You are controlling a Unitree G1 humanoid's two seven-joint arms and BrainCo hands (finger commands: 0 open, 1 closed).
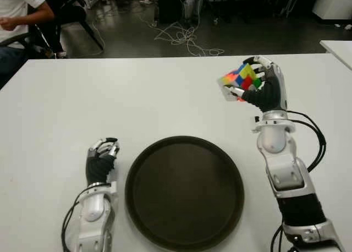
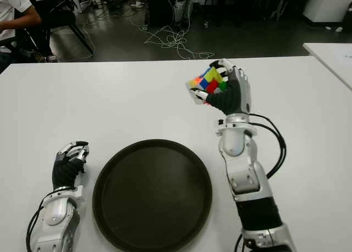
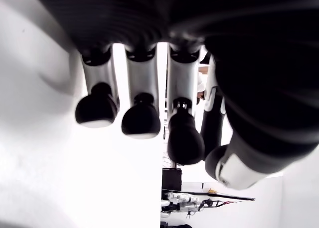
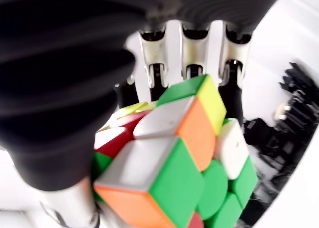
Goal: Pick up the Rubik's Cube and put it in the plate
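**A:** So the white table (image 1: 165, 92) is carrying the round dark brown plate (image 1: 184, 192), and the right hand (image 1: 263, 87) is wrapping its fingers (image 4: 191, 46) around the multicoloured Rubik's Cube (image 1: 240, 80), holding it up beyond the plate's far right rim. How should it go?

**B:** I'd be swinging it over the plate's middle, lowering, then uncurling. The left hand (image 1: 102, 158), fingers curled and holding nothing, is sitting just left of the plate. No readable writing anywhere.
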